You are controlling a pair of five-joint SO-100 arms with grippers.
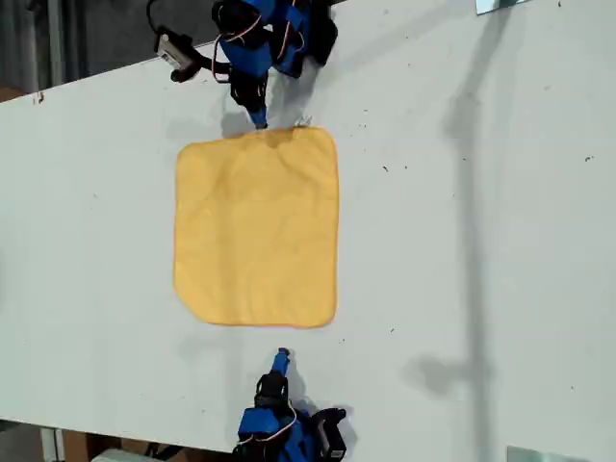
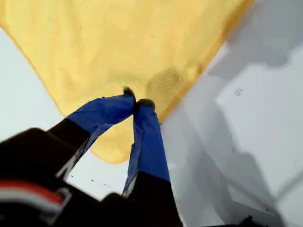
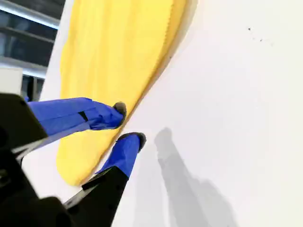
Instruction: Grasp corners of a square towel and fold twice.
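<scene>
The yellow-orange towel (image 1: 255,226) lies flat and unfolded on the white table (image 1: 87,241). A small white tag (image 1: 303,122) sits at its far edge. My first gripper (image 1: 260,120) is at that far edge, near the top of the exterior view. Its blue fingers are shut, tips together just over the cloth (image 2: 118,47), with a rounded corner (image 2: 113,158) close by. I see no pucker in the cloth. My second gripper (image 1: 281,358) is near the bottom of the exterior view, a little short of the towel's near edge. It (image 3: 129,124) is slightly open beside the towel (image 3: 109,52), holding nothing. A rounded corner (image 3: 71,177) shows nearby.
A small black-and-white camera (image 1: 175,50) with a cable is mounted on the arm at the exterior view's top. A long thin shadow (image 1: 472,192) crosses the table on the exterior view's right. The table's edge runs diagonally at the exterior view's upper left.
</scene>
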